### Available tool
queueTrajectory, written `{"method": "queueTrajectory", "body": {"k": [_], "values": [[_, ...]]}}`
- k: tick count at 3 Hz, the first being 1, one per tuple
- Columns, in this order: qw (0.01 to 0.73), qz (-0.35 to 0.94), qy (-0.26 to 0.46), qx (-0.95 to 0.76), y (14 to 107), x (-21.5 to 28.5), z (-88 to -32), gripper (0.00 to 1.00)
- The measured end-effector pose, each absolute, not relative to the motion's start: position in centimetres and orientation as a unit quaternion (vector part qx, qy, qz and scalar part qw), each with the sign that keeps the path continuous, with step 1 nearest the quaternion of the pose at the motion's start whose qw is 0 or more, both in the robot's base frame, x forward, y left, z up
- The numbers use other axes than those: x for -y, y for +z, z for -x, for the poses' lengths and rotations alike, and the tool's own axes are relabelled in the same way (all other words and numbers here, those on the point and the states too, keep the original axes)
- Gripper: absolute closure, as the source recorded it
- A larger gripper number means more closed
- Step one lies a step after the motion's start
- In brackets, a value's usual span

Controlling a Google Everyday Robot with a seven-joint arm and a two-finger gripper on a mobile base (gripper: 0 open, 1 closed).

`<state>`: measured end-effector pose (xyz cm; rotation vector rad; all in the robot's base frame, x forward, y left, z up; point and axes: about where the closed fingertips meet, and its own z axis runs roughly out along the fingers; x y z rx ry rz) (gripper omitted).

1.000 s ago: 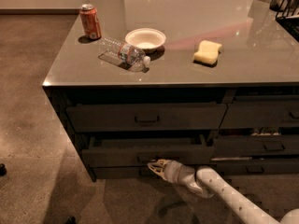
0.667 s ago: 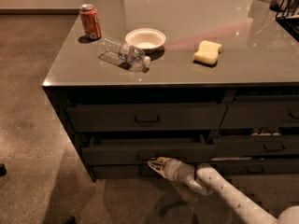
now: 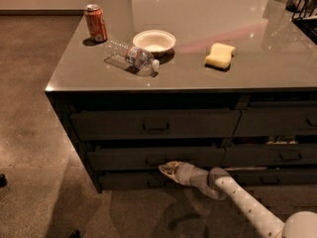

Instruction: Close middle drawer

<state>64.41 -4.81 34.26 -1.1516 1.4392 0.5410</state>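
One tool (image 3: 167,169) sits at the middle drawer (image 3: 119,158) front, just under its bar pull (image 3: 155,160); it's shut. Drawer is second down, left stack, under the counter (image 3: 198,78).

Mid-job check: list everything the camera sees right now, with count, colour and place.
Counter: one, glossy grey top, above the drawers.
Soda can: one, red, upright, far left of the top.
Bottle: one, clear plastic, on its side between can and bowl.
Bowl: one, white, next to the bottle.
Sponge: one, yellow, right of the bowl.
Rack: one, dark, far right, cut off by the frame.
Top drawer: one, dark, left column.
Middle drawer: one, dark grey, under the top drawer.
Bottom drawer: one, dark, lowest on the left.
Narrower drawers: three, dark, right column.
Arm: one, white, reaching in from lower right.
Gripper: one, grey with pale tip, at the middle drawer's front.
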Motion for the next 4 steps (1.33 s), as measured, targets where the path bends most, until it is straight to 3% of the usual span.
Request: {"method": "queueTrajectory", "body": {"k": [2, 4], "values": [[0.573, 0.491, 0.231, -0.614, 34.2, 4.8, -64.5, 1.0], [0.554, 0.503, 0.25, -0.614, 35.1, 6.1, -58.4, 1.0]]}}
